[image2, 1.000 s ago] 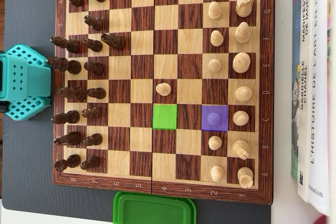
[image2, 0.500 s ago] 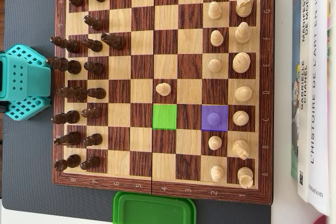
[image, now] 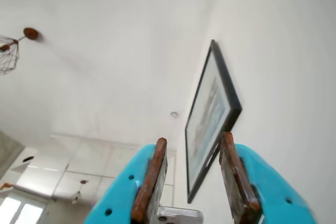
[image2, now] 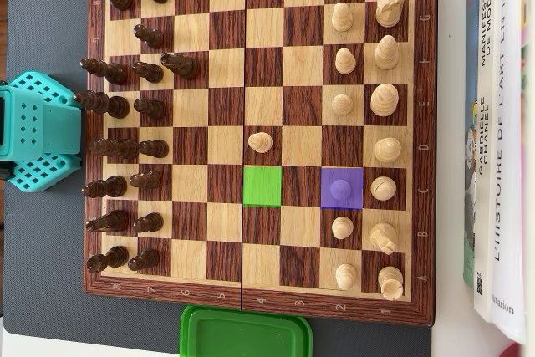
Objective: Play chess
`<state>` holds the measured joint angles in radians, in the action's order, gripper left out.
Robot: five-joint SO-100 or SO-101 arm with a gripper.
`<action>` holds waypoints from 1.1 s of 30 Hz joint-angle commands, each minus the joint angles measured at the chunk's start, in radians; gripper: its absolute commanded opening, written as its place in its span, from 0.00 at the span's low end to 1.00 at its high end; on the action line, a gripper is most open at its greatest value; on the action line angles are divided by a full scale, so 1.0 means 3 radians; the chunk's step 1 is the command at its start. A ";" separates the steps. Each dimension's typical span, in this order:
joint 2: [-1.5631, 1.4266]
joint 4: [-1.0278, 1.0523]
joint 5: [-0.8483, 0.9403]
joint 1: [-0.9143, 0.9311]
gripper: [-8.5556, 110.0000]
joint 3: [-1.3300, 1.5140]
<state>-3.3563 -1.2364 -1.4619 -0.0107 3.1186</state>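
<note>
Wooden chessboard (image2: 261,290), sixteen dark pieces, sixteen light, tool (image: 191,145) parted, empty

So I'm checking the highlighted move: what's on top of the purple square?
A light pawn stands on the purple square, tinted by the highlight. The wood beneath the colouring cannot be seen. The green square is bare.

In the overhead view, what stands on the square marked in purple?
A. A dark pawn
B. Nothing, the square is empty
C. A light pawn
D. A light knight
C. A light pawn stands on the purple square, tinted by the marking, while the green square to its left holds no piece.
</note>
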 commanded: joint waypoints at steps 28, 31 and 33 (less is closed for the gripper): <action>0.0424 0.6479 0.0399 0.0031 0.20 -0.1519; 0.0951 0.6959 0.0399 0.0056 0.20 -0.1928; 0.1314 0.7189 0.0399 0.0061 0.20 -0.2209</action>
<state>-3.0496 0.8636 -1.3468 0.0015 2.5909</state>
